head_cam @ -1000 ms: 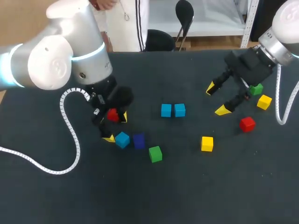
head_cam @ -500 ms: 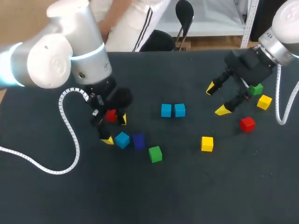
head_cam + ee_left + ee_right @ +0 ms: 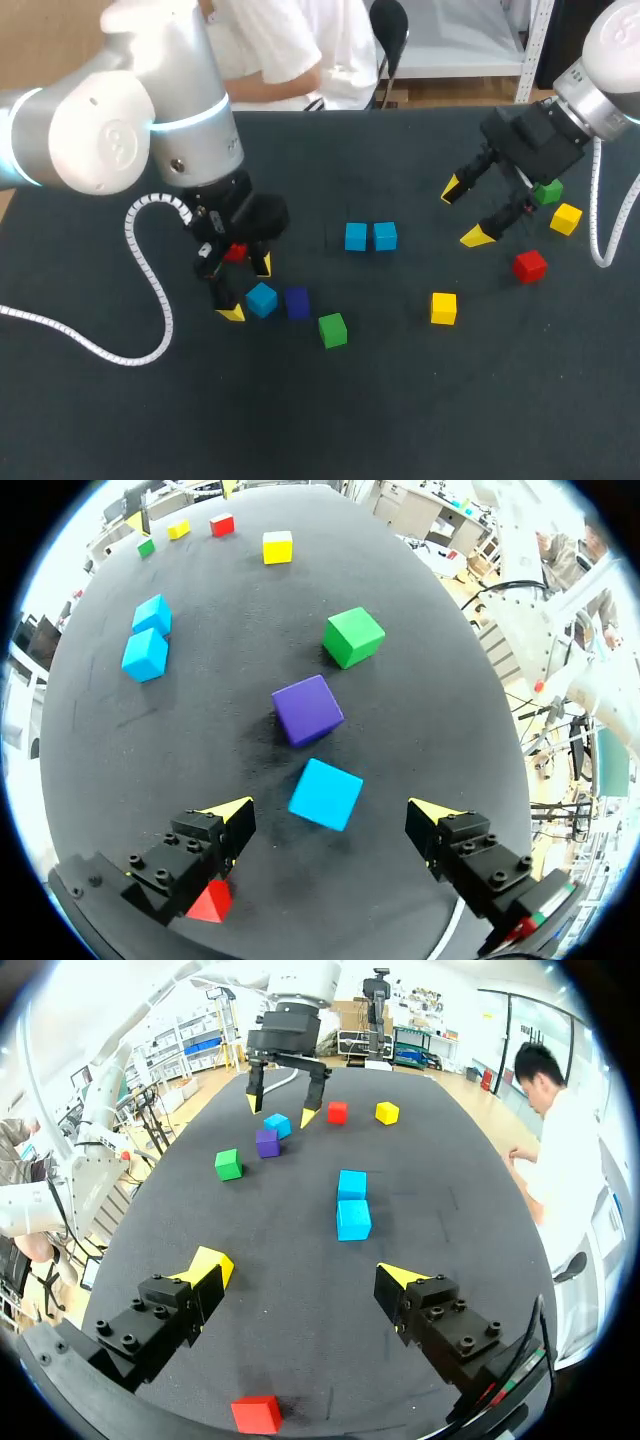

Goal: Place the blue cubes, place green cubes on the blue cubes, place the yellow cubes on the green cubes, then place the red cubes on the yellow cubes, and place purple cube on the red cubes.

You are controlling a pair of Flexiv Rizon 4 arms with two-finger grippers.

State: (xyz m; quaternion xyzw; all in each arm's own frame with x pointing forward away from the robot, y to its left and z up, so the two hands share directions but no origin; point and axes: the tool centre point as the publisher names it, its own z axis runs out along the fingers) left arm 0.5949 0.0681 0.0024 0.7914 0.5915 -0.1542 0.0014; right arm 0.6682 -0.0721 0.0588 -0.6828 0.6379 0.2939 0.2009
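The table (image 3: 420, 420) is a matte black, faintly grainy surface, its far edge running straight across the head view. Nearest the robot are the near green cube (image 3: 332, 329) and, well apart to its right, the near yellow cube (image 3: 443, 307). Both are smooth, crisp-edged blocks well in from the table's edges.

Just beyond the green one, the purple cube (image 3: 296, 301) stands just beside the lone blue cube (image 3: 261, 299). The left gripper (image 3: 247, 288) hangs low around that blue cube, its black, bolted fingers with wedge-shaped yellow tips spread wide. In the left wrist view the cube lies between the tips with a gap at each side, touching neither. The left red cube (image 3: 235, 252) shows partly behind the far finger. A white ribbed cable (image 3: 150, 300) loops from the left arm across the table.

Farther on, the right red cube (image 3: 529, 265) sits alone toward the right side. At mid-table the paired blue cubes (image 3: 357, 237) stand side by side, a small gap between them. The right gripper (image 3: 465, 212) hovers between that pair and the right-hand cubes, its jaws spread with nothing between them.

Farthest are the far yellow cube (image 3: 565, 218) and the far green cube (image 3: 547, 191), close together. The green one is partly hidden by the gripper's black body.
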